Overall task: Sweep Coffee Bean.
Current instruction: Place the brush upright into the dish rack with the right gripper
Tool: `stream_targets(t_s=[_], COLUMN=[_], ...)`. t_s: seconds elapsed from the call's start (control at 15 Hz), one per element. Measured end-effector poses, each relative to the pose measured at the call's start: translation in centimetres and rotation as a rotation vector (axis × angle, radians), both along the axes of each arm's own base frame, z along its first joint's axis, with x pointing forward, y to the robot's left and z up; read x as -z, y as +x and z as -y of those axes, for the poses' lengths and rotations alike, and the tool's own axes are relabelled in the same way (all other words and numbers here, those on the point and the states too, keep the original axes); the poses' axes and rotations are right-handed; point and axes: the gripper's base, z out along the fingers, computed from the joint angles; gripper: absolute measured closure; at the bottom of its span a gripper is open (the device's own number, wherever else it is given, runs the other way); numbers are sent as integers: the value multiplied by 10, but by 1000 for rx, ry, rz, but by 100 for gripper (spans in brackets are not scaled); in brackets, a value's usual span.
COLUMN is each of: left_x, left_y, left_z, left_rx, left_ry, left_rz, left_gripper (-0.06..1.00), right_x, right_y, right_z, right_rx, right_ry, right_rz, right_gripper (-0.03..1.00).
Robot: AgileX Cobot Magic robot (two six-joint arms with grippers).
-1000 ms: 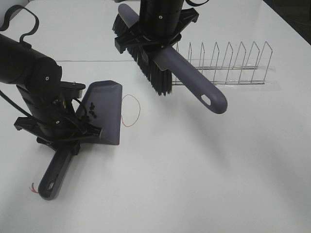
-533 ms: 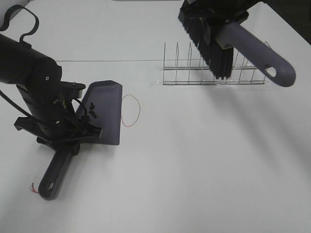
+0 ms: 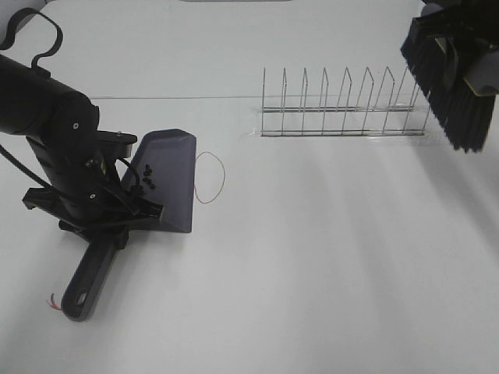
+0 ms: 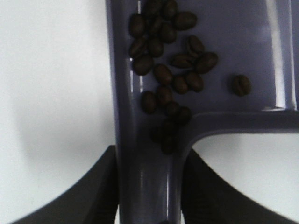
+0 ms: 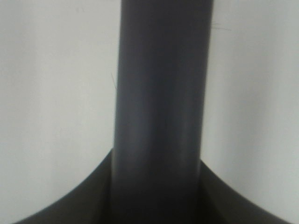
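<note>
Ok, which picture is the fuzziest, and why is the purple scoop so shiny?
Right wrist view: fuzziest, the brush handle sits too close to focus. Left wrist view: coffee beans fairly sharp; white light streaks glare off the dustpan. Exterior high view: clear, soft shadows.

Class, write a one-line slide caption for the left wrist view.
Coffee beans clustered in the purple dustpan near the base of its handle, which the left gripper clamps.
</note>
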Motion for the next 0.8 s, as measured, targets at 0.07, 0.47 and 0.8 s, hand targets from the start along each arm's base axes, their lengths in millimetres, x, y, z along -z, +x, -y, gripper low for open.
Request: stream_targets(t_s=[0.07,0.47,0.8], left_x=[0,0,0], left_y=[0,0,0], left_z=[0,0,0], left_rx=[0,-1,-2], left_ry=[0,-1,-2], left_rz=[0,-1,-1], left_gripper=[58,58,58], right_x=[9,58,94], right_y=[-6,-10,9], right_z=[5,-4,-4], right_rx=[10,17,18], right_ry=[1,94,57], right_rz=[-39,-89,-147], right_gripper=[63,63,63])
